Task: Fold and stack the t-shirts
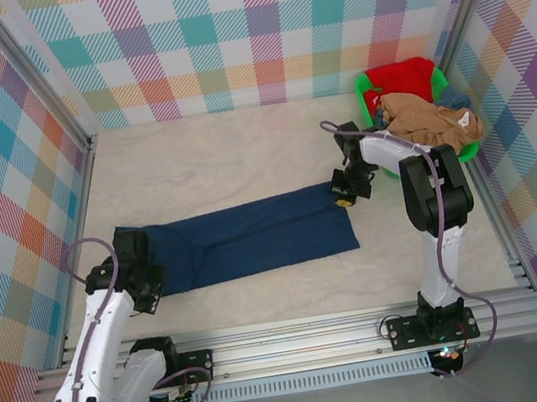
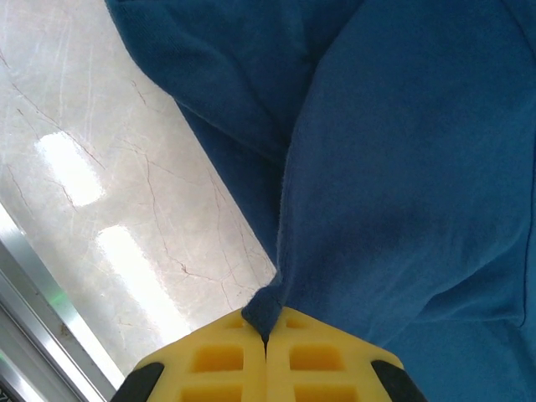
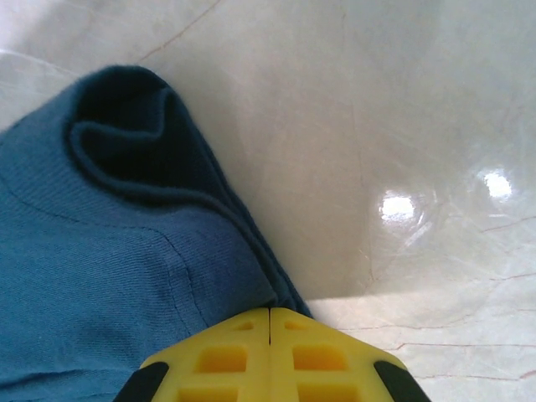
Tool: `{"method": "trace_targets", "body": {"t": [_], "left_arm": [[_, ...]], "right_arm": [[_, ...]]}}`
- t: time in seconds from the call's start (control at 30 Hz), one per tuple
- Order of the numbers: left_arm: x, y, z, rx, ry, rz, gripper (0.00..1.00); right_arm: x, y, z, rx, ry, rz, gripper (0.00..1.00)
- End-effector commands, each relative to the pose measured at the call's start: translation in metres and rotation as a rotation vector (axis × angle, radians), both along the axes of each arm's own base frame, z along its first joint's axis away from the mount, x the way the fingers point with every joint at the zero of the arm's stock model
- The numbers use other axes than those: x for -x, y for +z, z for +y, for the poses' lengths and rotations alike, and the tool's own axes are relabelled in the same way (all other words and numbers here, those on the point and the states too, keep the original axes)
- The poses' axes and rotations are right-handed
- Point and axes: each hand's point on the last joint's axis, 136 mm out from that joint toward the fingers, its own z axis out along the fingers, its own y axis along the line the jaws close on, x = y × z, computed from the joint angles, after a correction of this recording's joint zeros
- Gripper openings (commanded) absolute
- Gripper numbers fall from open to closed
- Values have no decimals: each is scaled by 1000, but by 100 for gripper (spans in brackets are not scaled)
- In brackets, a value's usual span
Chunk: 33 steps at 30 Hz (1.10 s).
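A dark navy t-shirt [image 1: 254,236] lies on the table folded into a long strip running left to right. My left gripper [image 1: 145,280] is at its left end, and in the left wrist view that gripper [image 2: 266,322] is shut with a tuck of the navy cloth [image 2: 402,167] pinched between its yellow fingers. My right gripper [image 1: 341,193] sits at the strip's far right corner. In the right wrist view this gripper [image 3: 270,314] is shut on the folded edge of the cloth [image 3: 100,276]. A red t-shirt [image 1: 402,78] and a tan-brown t-shirt [image 1: 434,121] are heaped in the basket.
The bright green basket [image 1: 370,95] stands in the back right corner, close behind my right arm. Plaid walls enclose the pale table [image 1: 213,169] on three sides. An aluminium rail [image 1: 310,341] runs along the near edge.
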Motion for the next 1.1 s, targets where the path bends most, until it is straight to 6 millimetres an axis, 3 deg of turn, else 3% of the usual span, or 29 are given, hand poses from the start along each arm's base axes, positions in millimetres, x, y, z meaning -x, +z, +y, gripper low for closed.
{"method": "trace_targets", "body": {"t": [0.0, 0.2, 0.33, 0.77, 1.07], "left_arm": [[-1, 10, 6, -44, 22, -19, 0], [-11, 38, 21, -145, 7, -49, 0], [-12, 42, 25, -168, 14, -48, 0], [11, 11, 18, -116, 17, 29, 0], [16, 9, 0, -87, -46, 14, 0]], "right_arm": [[8, 4, 2, -6, 6, 10, 0], [7, 9, -7, 32, 10, -6, 0], [3, 13, -11, 41, 8, -21, 0], [7, 7, -12, 50, 10, -5, 0], [3, 6, -9, 44, 15, -6, 0]]}}
